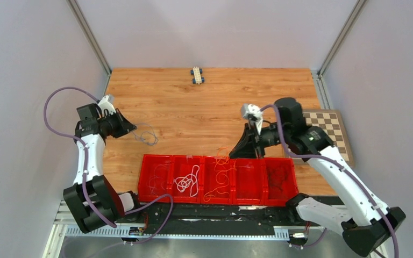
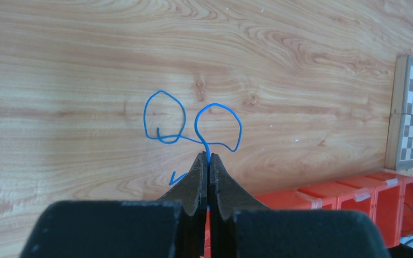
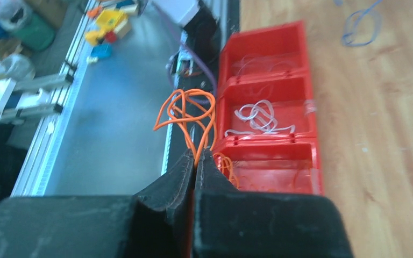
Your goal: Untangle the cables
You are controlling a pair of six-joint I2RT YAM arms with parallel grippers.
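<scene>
Wood-grain table (image 2: 86, 54): left end effector (image 2: 208, 161) pinches looped blue cable (image 2: 161, 92), right end effector (image 3: 198, 161) orange cable (image 3: 187, 92).

You've got a wood-grain bench (image 1: 209, 102) filling the middle of the cell, the light soft and even across it, no hard shadows. Behind the bench is a plain pale grey wall (image 1: 215, 29), with matching panels to the bench's left (image 1: 27, 64) and right (image 1: 392, 70). Aluminium posts (image 1: 88, 35) rise from the bench's far corners. At the bench's right edge, a chessboard (image 1: 330, 129) lies flat. Slotted metal rails (image 1: 193, 230) run along the bench's near edge. Beyond them the right wrist view shows a grey surface (image 3: 113, 107), floor or shelf, with blurred coloured clutter (image 3: 107, 24).
</scene>
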